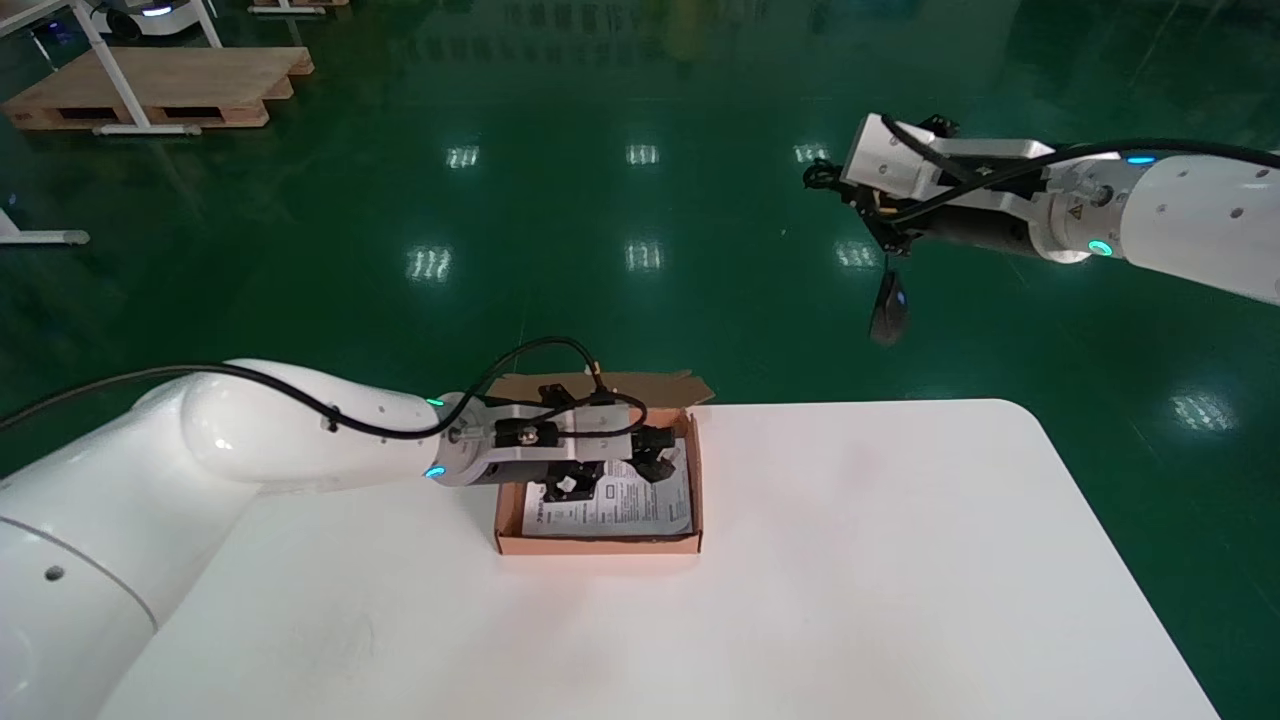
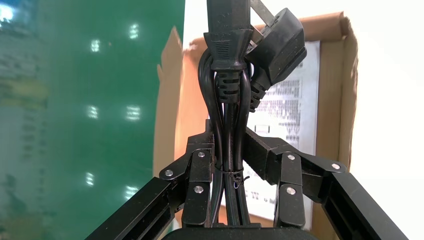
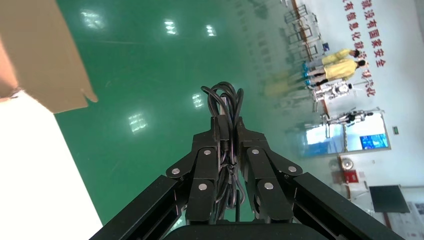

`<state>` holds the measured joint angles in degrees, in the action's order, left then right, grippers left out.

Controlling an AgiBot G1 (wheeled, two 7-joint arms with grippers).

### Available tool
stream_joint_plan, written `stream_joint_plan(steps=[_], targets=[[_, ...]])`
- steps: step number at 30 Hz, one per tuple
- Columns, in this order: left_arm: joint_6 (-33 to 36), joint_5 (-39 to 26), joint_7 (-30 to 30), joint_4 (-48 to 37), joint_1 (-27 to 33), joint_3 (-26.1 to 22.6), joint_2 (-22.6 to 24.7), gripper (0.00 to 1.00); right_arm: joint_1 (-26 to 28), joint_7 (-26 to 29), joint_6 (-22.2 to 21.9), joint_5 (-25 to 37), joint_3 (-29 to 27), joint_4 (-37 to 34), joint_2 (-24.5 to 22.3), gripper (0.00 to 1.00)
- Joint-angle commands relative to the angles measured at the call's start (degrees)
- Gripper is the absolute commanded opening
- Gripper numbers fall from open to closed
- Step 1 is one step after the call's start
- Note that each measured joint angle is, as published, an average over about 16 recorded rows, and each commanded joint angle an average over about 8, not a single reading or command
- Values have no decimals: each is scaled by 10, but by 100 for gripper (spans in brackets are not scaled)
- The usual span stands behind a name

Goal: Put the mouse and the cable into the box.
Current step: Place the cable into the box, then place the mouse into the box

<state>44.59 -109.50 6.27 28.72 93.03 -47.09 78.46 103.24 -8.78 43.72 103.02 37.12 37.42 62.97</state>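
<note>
An open cardboard box (image 1: 600, 545) sits on the white table (image 1: 850, 560), with a printed sheet (image 1: 640, 510) on its bottom. My left gripper (image 1: 625, 455) hovers just over the box, shut on a tied bundle of black power cable (image 2: 227, 100); its plugs (image 2: 275, 47) hang above the sheet (image 2: 295, 100). My right gripper (image 1: 845, 190) is raised high beyond the table's far right edge. It is shut on the mouse's coiled cord (image 3: 226, 107), and the black mouse (image 1: 888, 310) dangles below it over the floor.
The box's back flap (image 1: 600, 385) stands open at the table's far edge and also shows as the flap (image 3: 45, 60) in the right wrist view. Green floor lies beyond the table. A wooden pallet (image 1: 160, 90) and table legs stand far back left.
</note>
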Motion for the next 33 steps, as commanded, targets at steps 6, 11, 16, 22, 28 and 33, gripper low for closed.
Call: stream_joint_plan(steps=[6,11,16,22,28,33], targets=[[-29,15,-2,41,-4,-70,-2,62,-14,27,5,11,6,31,-7,0],[-41,35,-7,40,0,-100,-3,100,-23,44,7,18,8,50,-14,0],[-49,53,-10,37,5,-123,-3,100,-29,60,8,24,11,66,-18,0],[-58,74,-11,34,11,-147,-4,100,-30,75,10,32,13,80,-21,0],[-65,94,-12,28,16,-168,-4,100,-32,86,13,38,16,90,-21,0],[-73,108,-44,-25,38,-174,-10,100,-35,86,18,37,19,97,-14,0]])
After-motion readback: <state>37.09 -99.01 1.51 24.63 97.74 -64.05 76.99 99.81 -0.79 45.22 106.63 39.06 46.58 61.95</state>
